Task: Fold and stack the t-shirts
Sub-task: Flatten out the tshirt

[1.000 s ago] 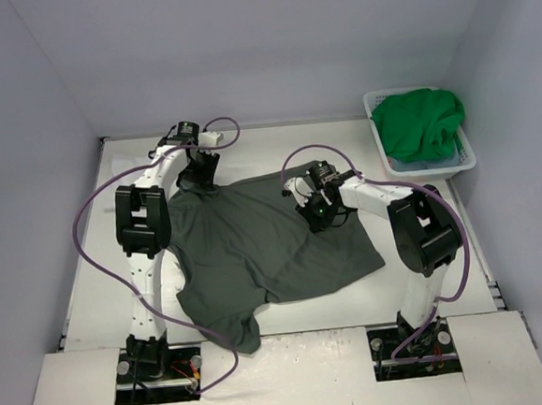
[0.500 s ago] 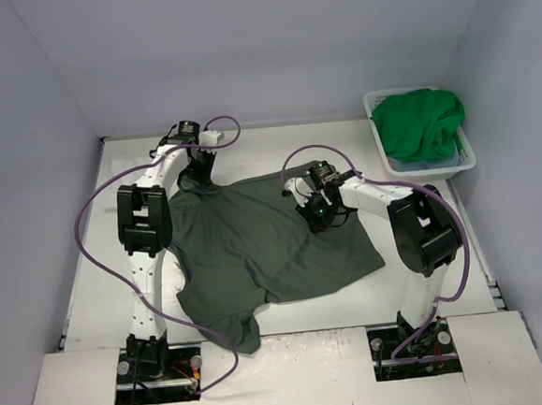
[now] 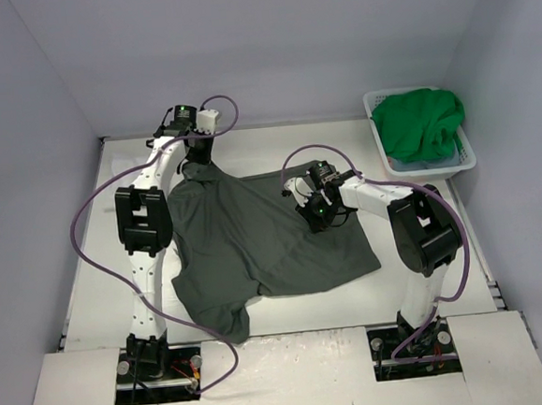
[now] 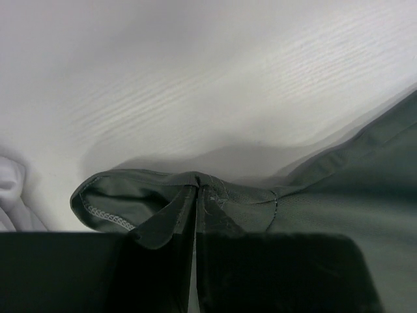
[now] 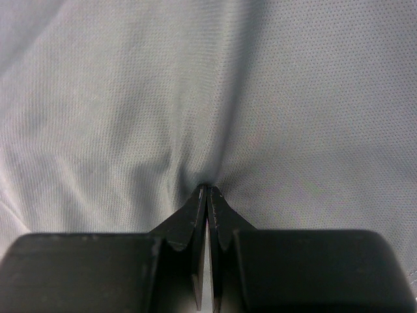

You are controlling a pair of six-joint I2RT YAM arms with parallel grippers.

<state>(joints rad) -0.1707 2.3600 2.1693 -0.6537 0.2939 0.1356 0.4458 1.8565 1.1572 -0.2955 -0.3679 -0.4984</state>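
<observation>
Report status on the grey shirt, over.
Left gripper shut on dark grey shirt, far corner. Right gripper shut on its right half. Shirt spread, unfolded. Basket with green shirt far right, no obstruction.

You had soft, even overhead light on the white tabletop point(image 3: 105, 300), with only faint shadows. In your left wrist view a soft-edged shadow lay beside the dark grey cloth shirt point(image 4: 339, 202). Both wrist views were black and blurred along the bottom.

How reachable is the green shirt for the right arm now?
Probably not yet: the right gripper is shut on the grey shirt. Otherwise the way to the green shirt looks clear.
</observation>
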